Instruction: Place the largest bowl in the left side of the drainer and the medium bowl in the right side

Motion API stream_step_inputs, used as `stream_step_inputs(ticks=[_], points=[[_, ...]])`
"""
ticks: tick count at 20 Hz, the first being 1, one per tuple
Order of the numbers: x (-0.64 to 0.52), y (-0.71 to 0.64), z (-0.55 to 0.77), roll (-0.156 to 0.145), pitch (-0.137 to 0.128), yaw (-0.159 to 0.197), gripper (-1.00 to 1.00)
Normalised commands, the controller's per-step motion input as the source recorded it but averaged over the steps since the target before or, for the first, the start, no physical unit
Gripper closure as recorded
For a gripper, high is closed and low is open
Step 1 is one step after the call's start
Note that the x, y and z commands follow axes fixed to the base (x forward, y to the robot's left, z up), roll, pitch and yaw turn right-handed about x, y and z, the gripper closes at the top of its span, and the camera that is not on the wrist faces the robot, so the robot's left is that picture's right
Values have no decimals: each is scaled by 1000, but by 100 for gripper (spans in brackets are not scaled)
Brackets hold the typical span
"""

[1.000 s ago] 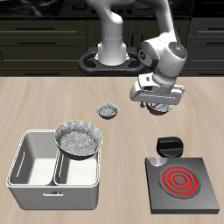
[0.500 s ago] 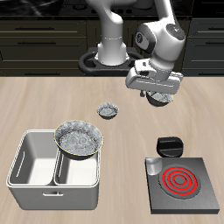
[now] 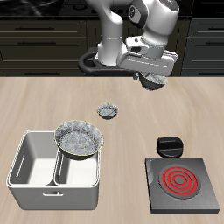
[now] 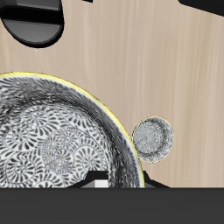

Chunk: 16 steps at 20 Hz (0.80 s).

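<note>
Your end effector is clamped on the medium bowl, high above the surface; the largest bowl rests tilted across the drainer rim

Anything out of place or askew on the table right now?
Yes: the largest bowl sits tilted on the drainer rim, straddling the back wall rather than down in a compartment. Nothing looks spilled or damaged.
</note>
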Motion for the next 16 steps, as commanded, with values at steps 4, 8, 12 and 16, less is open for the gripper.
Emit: stream_step_inputs(ticks=[4, 8, 12, 16], points=[[54, -331, 515, -28, -34, 13, 100], [65, -254, 251, -8, 0, 10, 100], [15, -292, 333, -28, -22, 24, 100], [-11, -536, 399, -7, 37, -37, 100]])
